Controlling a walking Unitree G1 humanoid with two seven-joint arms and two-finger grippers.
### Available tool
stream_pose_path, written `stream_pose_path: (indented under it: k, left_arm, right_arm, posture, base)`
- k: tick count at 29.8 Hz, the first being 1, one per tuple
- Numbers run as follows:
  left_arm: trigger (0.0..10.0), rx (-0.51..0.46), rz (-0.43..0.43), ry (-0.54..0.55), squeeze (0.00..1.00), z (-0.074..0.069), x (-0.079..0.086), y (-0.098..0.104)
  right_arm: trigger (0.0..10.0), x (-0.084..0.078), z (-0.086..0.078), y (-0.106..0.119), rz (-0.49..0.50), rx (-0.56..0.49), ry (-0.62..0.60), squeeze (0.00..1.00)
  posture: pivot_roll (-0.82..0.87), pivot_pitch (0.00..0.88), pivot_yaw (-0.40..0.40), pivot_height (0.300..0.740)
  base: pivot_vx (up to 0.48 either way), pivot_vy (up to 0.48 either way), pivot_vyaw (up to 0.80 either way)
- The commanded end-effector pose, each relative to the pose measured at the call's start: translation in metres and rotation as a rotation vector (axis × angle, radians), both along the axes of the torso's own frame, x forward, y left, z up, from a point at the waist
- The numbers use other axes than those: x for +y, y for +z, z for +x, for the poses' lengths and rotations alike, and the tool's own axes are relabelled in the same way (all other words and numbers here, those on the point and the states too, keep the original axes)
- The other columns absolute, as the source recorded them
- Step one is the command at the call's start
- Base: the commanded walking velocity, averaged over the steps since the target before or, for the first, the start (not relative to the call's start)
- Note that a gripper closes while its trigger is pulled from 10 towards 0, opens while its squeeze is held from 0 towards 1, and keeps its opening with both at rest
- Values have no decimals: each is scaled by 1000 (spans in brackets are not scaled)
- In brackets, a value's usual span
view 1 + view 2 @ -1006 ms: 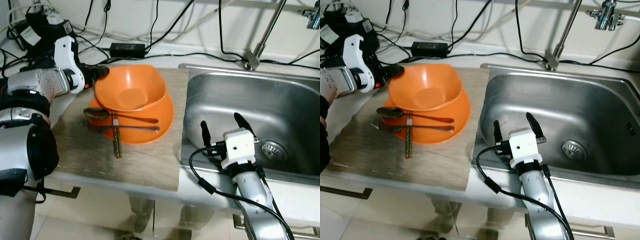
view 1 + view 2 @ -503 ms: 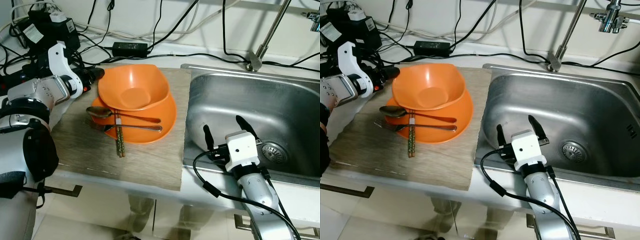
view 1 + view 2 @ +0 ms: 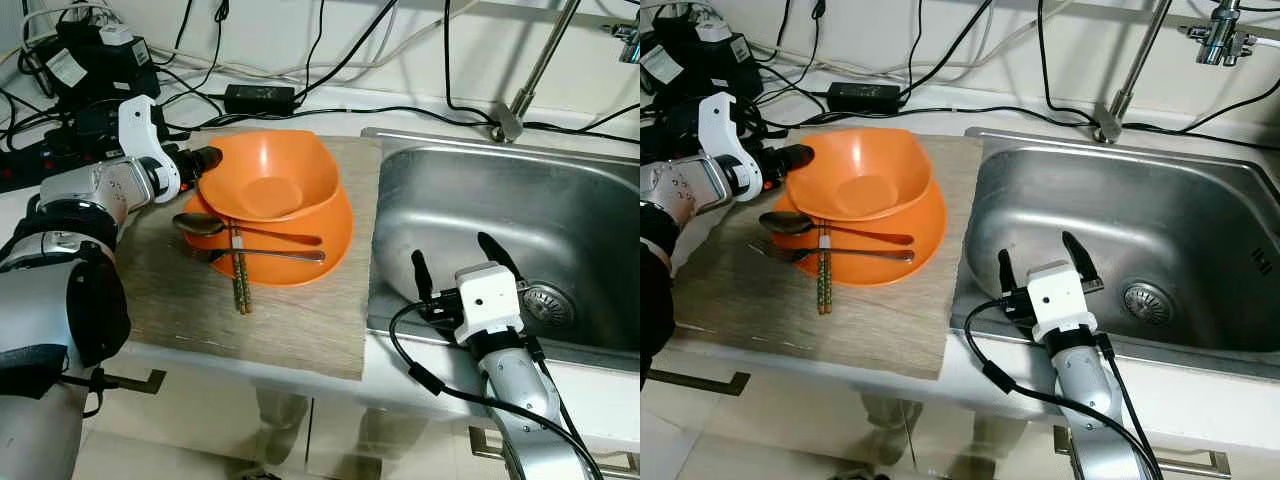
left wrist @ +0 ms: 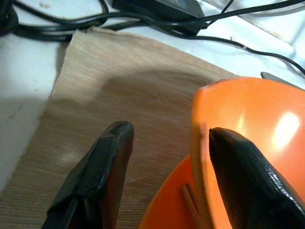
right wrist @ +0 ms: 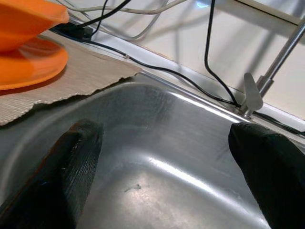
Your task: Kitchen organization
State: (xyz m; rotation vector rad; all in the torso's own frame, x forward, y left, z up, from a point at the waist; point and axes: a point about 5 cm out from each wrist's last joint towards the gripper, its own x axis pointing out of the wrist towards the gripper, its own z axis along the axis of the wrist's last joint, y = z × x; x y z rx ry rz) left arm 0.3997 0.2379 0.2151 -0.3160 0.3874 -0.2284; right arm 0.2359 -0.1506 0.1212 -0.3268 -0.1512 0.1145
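The left gripper (image 4: 164, 157) is at the far-left rim of the orange bowl (image 3: 268, 178); its fingers (image 4: 102, 167) are spread apart, one outside the bowl wall over the woven mat (image 3: 300, 320), the other on the inner side of the rim, so the rim stands between them; whether they press on the rim I cannot tell. The bowl sits on an orange plate (image 3: 335, 235), and the plate lies on the mat on the white desk (image 3: 180, 95); just below the left fingers in the eye views, a spoon (image 3: 200, 224) and a fork (image 3: 290, 256) lie across the front of the plate, with a pair of chopsticks (image 3: 238, 275) crossing them and reaching down onto the mat. Behind the left fingers, at the back of the desk, there are black cables (image 3: 400, 105), a black power adapter (image 3: 259, 97) and a black box (image 3: 95, 60).

The right gripper (image 3: 458, 267) is over the near edge of the steel sink (image 3: 560, 200), well apart from the bowl; its fingers (image 5: 66, 181) are released and wide apart, with nothing between them; beyond them is the bare sink basin, the drain (image 3: 550, 300) a little to their right, and the tap pipe (image 3: 535, 65) rising at the back rim.
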Motion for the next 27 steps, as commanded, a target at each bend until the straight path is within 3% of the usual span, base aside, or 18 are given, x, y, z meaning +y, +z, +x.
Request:
stream_pose_path:
  k: [1,20,21,22,23,26,27]
  left_arm:
    - [10000,-34,21,-23,0,4,-4,14]
    - [10000,-33,32,-103,0,7,-24,15]
    - [8706,-30,37,-106,0,7,-25,14]
    - [8588,-27,39,-110,0,7,-26,13]
    - [10000,-23,41,-115,0,7,-27,12]
    - [10000,-18,44,-122,0,7,-28,11]
    - [2235,-15,52,-124,0,7,-29,10]
  right_arm:
    - [10000,2,-3,-15,-3,73,-2,0]
    - [10000,5,-1,-15,7,72,-4,0]
    - [10000,5,-1,-16,7,72,-5,0]
    - [10000,5,-1,-16,7,72,-6,0]
    - [10000,5,-1,-16,8,72,-7,0]
    - [10000,5,-1,-16,8,73,-8,0]
    - [10000,5,-1,-16,9,74,-8,0]
  posture:
    - [-74,0,26,740]
    - [-73,5,33,740]
    - [-73,5,33,740]
    - [-73,6,34,740]
    - [-73,8,35,740]
    - [-72,9,34,740]
    - [-72,11,34,740]
  base:
    - [0,0,0]
    - [0,0,0]
    - [0,0,0]
    - [0,0,0]
    - [0,0,0]
    - [0,0,0]
    - [0,0,0]
